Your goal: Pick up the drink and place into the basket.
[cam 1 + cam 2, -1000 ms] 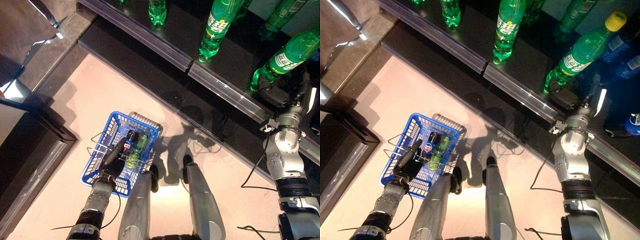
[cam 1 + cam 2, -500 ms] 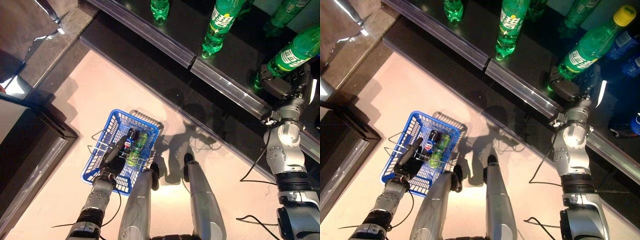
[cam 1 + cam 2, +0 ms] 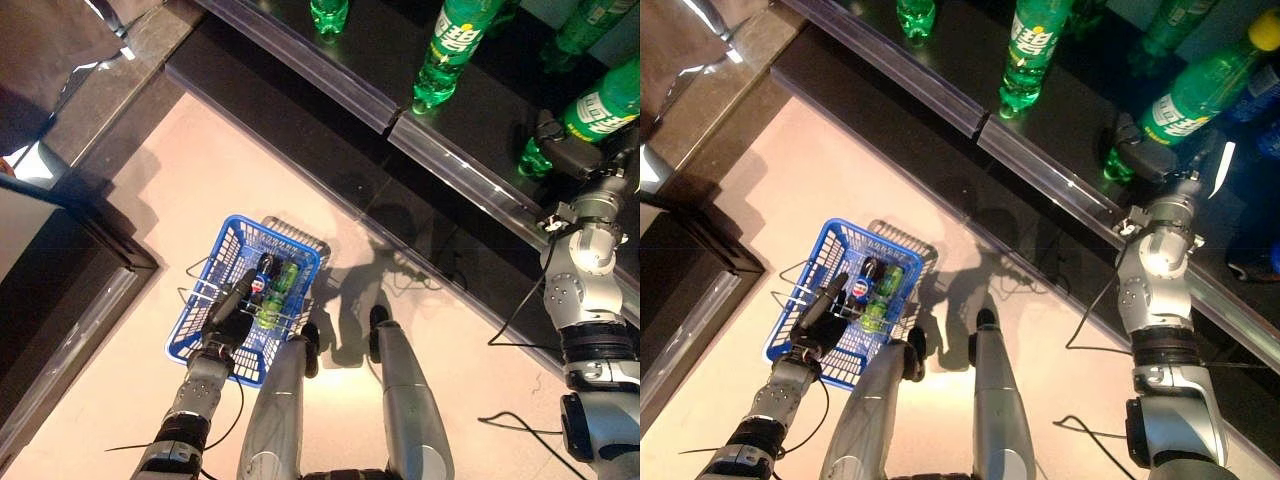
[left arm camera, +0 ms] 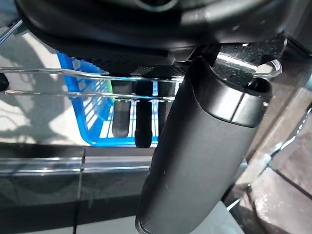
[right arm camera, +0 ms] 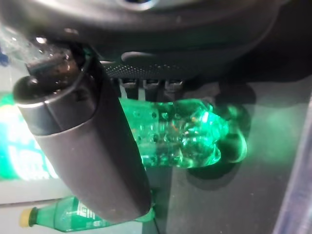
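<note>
Green bottle (image 5: 185,134) sits between open right hand (image 3: 1143,160) fingers (image 5: 146,87).

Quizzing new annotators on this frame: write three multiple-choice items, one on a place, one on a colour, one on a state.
1. Where is the basket?
A. hanging from the left hand
B. on the shelf
C. on a cart

2. What colour is the bottle at the right hand?
A. red
B. green
C. clear white

3. What is the left hand doing?
A. hanging free at the robot's side
B. holding a bottle over the shelf
C. gripping the basket's wire handle

Key: 1 A, the blue basket hangs from the left hand above the pale floor. 2 B, the right wrist view shows green plastic past the fingers. 3 C, the left wrist view shows fingers curled over the wire.
</note>
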